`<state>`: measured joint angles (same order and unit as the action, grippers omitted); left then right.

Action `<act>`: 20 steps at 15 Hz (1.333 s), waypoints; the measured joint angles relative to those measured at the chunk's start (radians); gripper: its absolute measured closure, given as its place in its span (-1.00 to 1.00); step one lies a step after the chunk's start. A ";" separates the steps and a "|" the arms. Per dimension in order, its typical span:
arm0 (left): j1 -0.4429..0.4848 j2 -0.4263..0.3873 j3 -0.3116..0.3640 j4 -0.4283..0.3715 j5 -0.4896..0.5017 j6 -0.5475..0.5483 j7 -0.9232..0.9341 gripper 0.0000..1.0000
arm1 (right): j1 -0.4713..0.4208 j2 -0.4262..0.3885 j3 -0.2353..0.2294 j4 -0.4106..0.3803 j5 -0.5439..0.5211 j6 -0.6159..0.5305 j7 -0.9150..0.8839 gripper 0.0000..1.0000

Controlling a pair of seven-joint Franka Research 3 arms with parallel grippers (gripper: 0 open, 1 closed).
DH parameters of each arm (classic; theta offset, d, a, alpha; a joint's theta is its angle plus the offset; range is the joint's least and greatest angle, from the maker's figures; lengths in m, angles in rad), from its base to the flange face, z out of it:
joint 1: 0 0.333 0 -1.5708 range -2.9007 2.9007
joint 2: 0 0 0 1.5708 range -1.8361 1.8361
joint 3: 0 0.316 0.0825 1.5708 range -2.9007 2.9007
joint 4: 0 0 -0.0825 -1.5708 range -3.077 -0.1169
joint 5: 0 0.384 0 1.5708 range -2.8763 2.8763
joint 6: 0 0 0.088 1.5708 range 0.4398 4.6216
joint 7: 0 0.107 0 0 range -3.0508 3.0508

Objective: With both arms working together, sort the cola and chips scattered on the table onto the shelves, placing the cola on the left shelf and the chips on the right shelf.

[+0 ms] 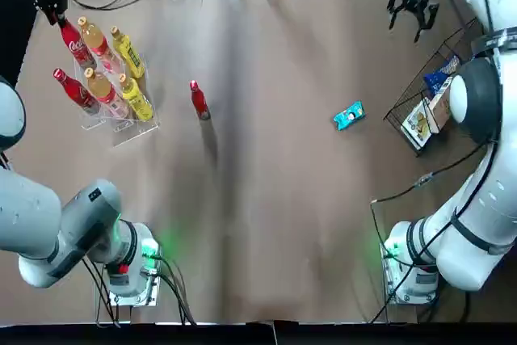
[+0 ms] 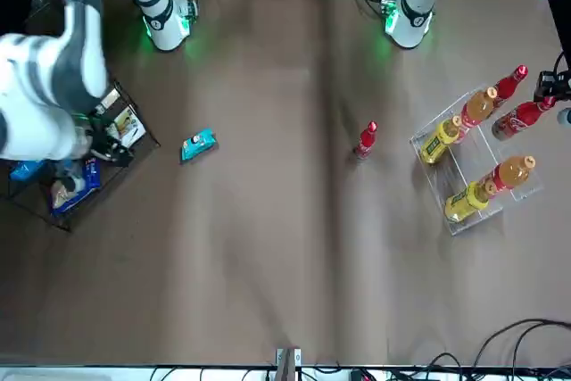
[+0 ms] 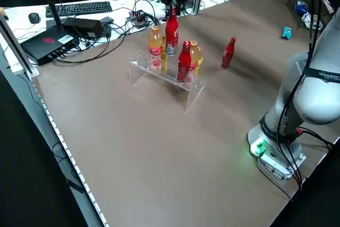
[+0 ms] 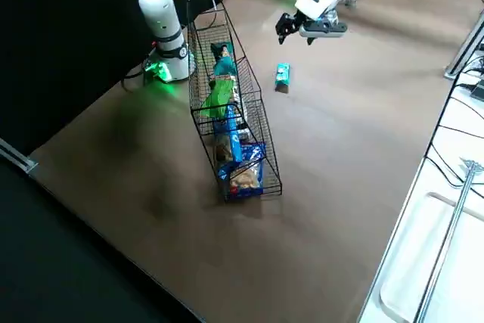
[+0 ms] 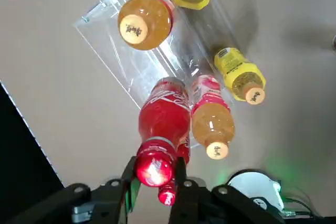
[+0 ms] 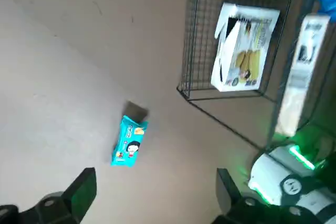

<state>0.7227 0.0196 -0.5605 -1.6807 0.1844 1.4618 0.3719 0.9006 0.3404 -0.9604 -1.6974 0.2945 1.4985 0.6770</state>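
**Left gripper (image 5: 156, 167) closed on a red cola (image 5: 165, 109), right gripper (image 6: 156, 188) wide open**

Black, hard-edged fingers come first, shut on the neck end of the cola, one on each side of its glossy red cap. That gripper reaches down from above at the clear acrylic rack (image 5: 107, 43), by the table's far left; whether the bottle's base touches the rack, I cannot tell.

Smooth and see-through (it shows mostly by its bright edges), the tiered rack bears a second slim cola (image 3: 184, 61), two orange drink bottles (image 3: 154, 46) and two faceted yellow bottles (image 1: 136, 98). A third cola (image 1: 199, 101) is on the matte brown table (image 1: 266, 199), just beside the rack on its inner side.

Over the far right of the table, the right gripper points down with its blunt dark fingers well apart and nothing between them. Below lies a crinkly teal chips packet (image 6: 129, 141), apart from the black wire-mesh basket (image 4: 261, 122). Within that tilted mesh are a bright green packet (image 4: 218, 97), another teal packet (image 4: 224, 60), darker blue packets (image 4: 248, 175) and a crisp-cornered tan-and-white box (image 6: 247, 51).
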 joint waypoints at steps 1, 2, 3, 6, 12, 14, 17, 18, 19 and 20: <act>0.007 0.000 0.000 -0.006 0.000 0.010 0.004 0.40 | 0.023 0.006 0.000 -0.028 0.000 0.021 0.038 -1.00; 0.015 0.000 0.000 -0.018 0.000 0.024 0.004 0.40 | 0.045 0.012 0.001 -0.053 0.003 0.036 0.076 -0.98; 0.032 0.000 0.000 -0.057 0.000 0.071 0.013 0.40 | 0.068 0.027 0.016 -0.093 0.058 0.049 0.118 -0.93; 0.042 0.000 0.000 -0.111 0.000 0.118 0.016 0.40 | 0.071 0.101 0.041 -0.132 0.169 0.063 0.183 -0.67; 0.042 -0.005 0.000 -0.122 0.009 0.122 0.016 0.40 | 0.070 0.271 0.129 -0.137 0.222 0.098 0.305 -0.49; 0.052 -0.006 0.001 -0.125 0.030 0.122 0.016 0.40 | 0.069 0.289 0.162 -0.137 0.223 0.122 0.352 -0.48; 0.073 -0.005 0.001 -0.130 0.034 0.123 0.035 0.40 | 0.060 0.306 0.201 -0.137 0.223 0.150 0.400 -0.43; 0.077 -0.005 0.001 -0.131 0.034 0.123 0.037 0.40 | 0.056 0.318 0.214 -0.138 0.223 0.153 0.415 -0.43; 0.080 -0.005 0.001 -0.132 0.034 0.124 0.038 0.40 | 0.053 0.333 0.228 -0.138 0.223 0.156 0.428 -0.35; 0.080 -0.006 0.001 -0.137 0.034 0.127 0.039 0.40 | 0.052 0.348 0.242 -0.138 0.223 0.160 0.439 -0.34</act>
<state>0.8027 0.0141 -0.5596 -1.8180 0.2188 1.5886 0.4105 0.9527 0.6885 -0.7185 -1.8357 0.5173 1.6580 1.1160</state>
